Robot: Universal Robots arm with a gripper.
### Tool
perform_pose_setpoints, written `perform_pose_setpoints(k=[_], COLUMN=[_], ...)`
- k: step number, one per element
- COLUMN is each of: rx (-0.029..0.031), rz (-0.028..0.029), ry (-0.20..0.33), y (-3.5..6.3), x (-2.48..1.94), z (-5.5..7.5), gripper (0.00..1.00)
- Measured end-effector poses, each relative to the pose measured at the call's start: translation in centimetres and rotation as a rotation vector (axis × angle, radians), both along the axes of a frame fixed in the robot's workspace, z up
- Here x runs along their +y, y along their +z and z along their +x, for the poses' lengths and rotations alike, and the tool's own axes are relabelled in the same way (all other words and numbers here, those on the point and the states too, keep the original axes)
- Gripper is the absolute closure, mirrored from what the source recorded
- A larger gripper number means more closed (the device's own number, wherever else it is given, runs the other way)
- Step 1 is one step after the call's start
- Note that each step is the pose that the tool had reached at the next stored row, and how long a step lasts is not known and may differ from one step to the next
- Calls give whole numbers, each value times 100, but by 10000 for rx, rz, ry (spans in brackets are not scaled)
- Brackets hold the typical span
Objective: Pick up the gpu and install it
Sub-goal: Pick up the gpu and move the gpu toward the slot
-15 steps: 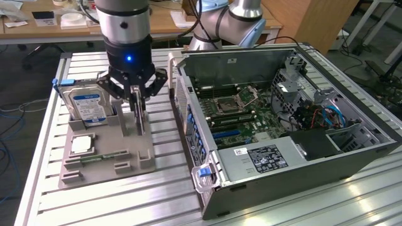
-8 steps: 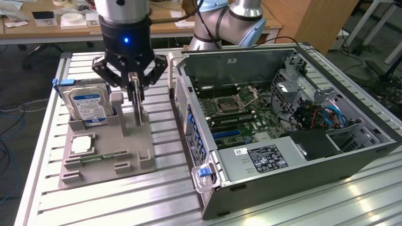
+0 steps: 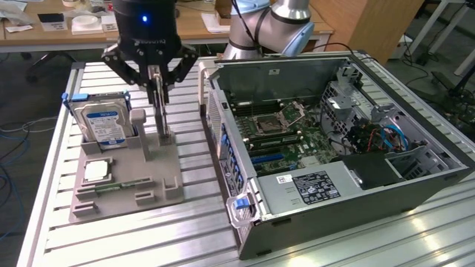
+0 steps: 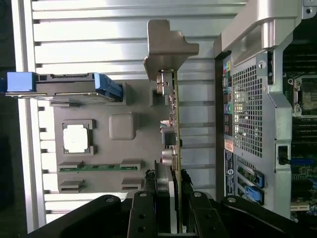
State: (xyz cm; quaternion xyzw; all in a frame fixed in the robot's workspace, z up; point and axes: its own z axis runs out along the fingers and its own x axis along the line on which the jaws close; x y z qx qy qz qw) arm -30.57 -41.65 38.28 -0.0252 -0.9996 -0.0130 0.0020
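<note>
Slatted aluminium counter (image 3: 356,245) is filling the foreground, with overhead light glaring off its ribs toward the exterior view's right. In the wrist view its slats (image 4: 124,49) are shining pale and bright. Behind it a wooden desk (image 3: 193,30) is standing along the back, carrying loose papers (image 3: 15,22) and small white items. A wooden cabinet (image 3: 364,22) is standing toward the exterior view's right, with white frame legs (image 3: 434,28) rising beyond it. Grey floor (image 3: 22,105) is showing at the exterior view's left, where blue cables (image 3: 9,183) are trailing across it. Lighting is even, indoor.
</note>
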Motion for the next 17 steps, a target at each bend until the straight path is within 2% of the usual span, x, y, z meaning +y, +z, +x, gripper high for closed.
perform_pose_setpoints(k=[10,12,17], rx=[1,1,35], rz=[1,31,40], ry=[0,0,2], y=[452,473,473], x=[0,1,0], z=[-3,7,220], gripper=[71,71,71])
